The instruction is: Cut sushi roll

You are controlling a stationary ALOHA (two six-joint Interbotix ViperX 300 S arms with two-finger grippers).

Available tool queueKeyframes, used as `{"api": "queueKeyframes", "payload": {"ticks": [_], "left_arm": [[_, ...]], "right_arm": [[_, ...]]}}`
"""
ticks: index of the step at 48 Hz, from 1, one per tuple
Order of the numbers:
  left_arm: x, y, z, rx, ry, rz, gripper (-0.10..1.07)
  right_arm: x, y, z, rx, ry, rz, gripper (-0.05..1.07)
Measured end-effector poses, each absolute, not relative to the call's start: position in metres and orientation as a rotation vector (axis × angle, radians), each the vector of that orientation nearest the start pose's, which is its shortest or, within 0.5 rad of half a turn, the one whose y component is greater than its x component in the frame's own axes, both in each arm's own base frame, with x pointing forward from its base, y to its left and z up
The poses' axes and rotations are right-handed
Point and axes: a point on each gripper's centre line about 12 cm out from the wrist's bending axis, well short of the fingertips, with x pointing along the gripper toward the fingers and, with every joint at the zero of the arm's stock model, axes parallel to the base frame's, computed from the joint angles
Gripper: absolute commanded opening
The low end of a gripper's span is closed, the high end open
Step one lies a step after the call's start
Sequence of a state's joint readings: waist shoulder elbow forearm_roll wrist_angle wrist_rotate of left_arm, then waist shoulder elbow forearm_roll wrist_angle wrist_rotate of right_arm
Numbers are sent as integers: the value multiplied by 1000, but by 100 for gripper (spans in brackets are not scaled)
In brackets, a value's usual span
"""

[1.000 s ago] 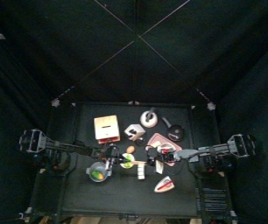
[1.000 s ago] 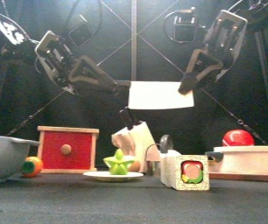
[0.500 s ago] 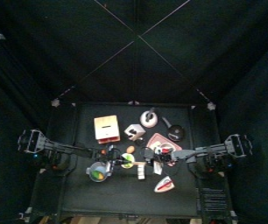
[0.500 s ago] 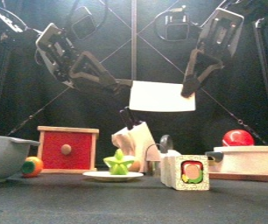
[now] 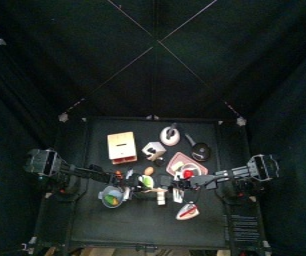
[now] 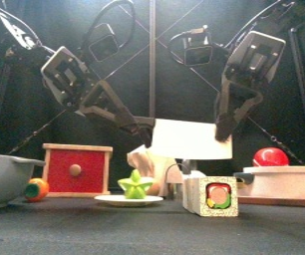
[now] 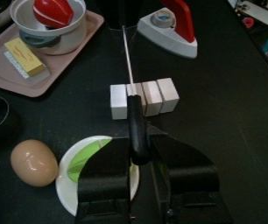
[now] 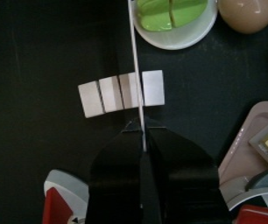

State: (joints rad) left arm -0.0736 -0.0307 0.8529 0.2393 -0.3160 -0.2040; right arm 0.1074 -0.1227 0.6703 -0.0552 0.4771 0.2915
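Gripping a cleaver (image 6: 192, 138), right hand (image 8: 140, 131) above sushi roll (image 8: 121, 93), blade edge downward.

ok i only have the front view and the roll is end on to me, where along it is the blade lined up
observer: in the right wrist view the knife runs across the sushi roll over a seam near one end, with one slice on one side and the rest on the other.
operator: so its already sliced
observer: yes, both wrist views show seams; the slices stand pressed together in a row.
operator: who has the knife
observer: the handle sits in the left gripper, and the blade's other end runs into the right gripper.
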Motion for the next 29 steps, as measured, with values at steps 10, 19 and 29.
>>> {"api": "queueKeyframes", "payload": {"ticks": [10, 19, 29], "left_arm": [[361, -36, 143, 23, 535, -150, 44], [363, -36, 138, 22, 550, -151, 44], [364, -36, 135, 24, 558, -151, 44]], "right_arm": [[337, 34, 165, 156, 1054, -54, 32], [338, 33, 159, 153, 1073, -58, 32], [338, 32, 157, 151, 1077, -61, 32]]}}
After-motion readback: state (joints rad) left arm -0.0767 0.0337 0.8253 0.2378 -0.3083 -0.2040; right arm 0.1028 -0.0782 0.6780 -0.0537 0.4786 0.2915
